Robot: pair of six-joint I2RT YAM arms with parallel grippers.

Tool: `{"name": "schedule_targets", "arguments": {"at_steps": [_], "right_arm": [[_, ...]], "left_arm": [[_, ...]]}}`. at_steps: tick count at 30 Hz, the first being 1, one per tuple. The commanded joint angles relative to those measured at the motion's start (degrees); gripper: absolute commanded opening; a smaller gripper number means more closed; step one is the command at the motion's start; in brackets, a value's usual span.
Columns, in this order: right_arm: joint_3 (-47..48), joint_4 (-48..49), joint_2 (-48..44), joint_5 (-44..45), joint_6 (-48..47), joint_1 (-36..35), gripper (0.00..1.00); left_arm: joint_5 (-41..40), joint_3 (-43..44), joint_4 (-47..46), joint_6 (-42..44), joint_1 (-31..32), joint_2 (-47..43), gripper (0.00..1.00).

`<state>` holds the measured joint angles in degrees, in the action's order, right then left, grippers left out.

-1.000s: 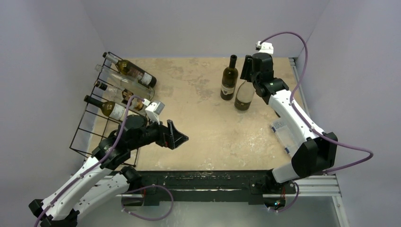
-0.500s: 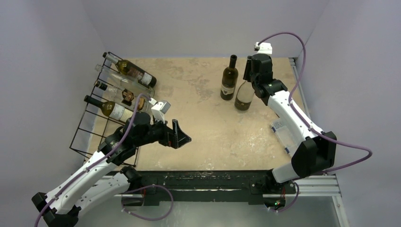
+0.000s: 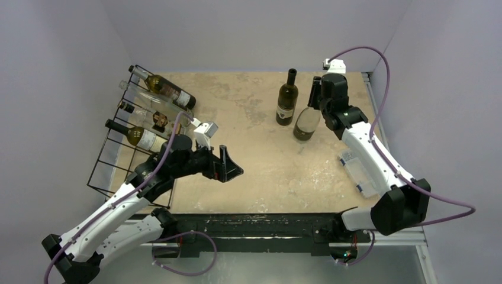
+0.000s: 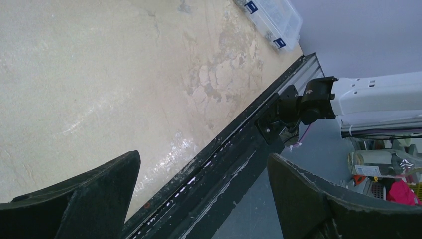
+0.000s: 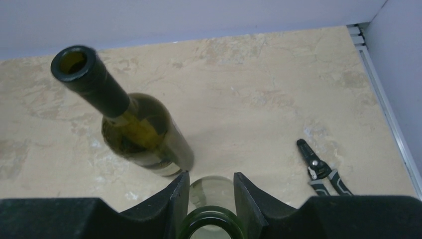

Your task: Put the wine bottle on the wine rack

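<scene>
My right gripper (image 3: 316,93) is shut on the neck of a pale green wine bottle (image 3: 306,123), which leans with its base on the table at the back right. In the right wrist view the fingers (image 5: 179,191) press both sides of the neck just below the green mouth (image 5: 211,223). A second, dark wine bottle (image 3: 287,97) (image 5: 137,130) stands upright just left of it. The black wire wine rack (image 3: 105,140) sits at the far left with several bottles lying in it. My left gripper (image 3: 228,166) (image 4: 204,169) hangs open and empty over the table's middle-left.
A clear plastic parts box (image 3: 357,168) (image 4: 274,19) lies near the right edge, under my right arm. Black pliers (image 5: 321,170) lie on the table beyond the held bottle. The black front rail (image 4: 239,149) runs under my left gripper.
My right gripper has closed onto the pale bottle's neck and the bottle now leans. My left arm has moved a little right and forward, still open.
</scene>
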<state>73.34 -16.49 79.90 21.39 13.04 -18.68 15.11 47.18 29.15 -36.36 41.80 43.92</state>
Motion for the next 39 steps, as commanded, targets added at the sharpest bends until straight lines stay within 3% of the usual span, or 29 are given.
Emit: {"name": "schedule_targets", "arguments": {"at_steps": [1,10,21,32,39], "right_arm": [[-0.9,-2.4,-7.2,-7.9,3.4,-0.1,0.0],[-3.7,-8.1,-15.5,-23.8,10.8,-0.2,0.0],[-10.8,-7.3,-21.8,-44.3,21.6,-0.2,0.0],[-17.4,7.0,-20.8,-58.8,29.6,-0.2,0.0],[-19.6,12.6,-17.7,-65.3,29.9,-0.2,0.0]], "left_arm": [[2.2,3.4,-4.2,0.5,0.2,2.2,1.0],[6.3,6.2,-8.1,-1.3,0.3,8.9,1.0],[12.1,8.4,-16.3,-3.7,0.9,14.0,1.0],[0.8,12.7,-15.4,2.3,6.3,16.5,0.97],[-16.3,21.2,-6.0,14.2,15.1,23.5,1.0]]}}
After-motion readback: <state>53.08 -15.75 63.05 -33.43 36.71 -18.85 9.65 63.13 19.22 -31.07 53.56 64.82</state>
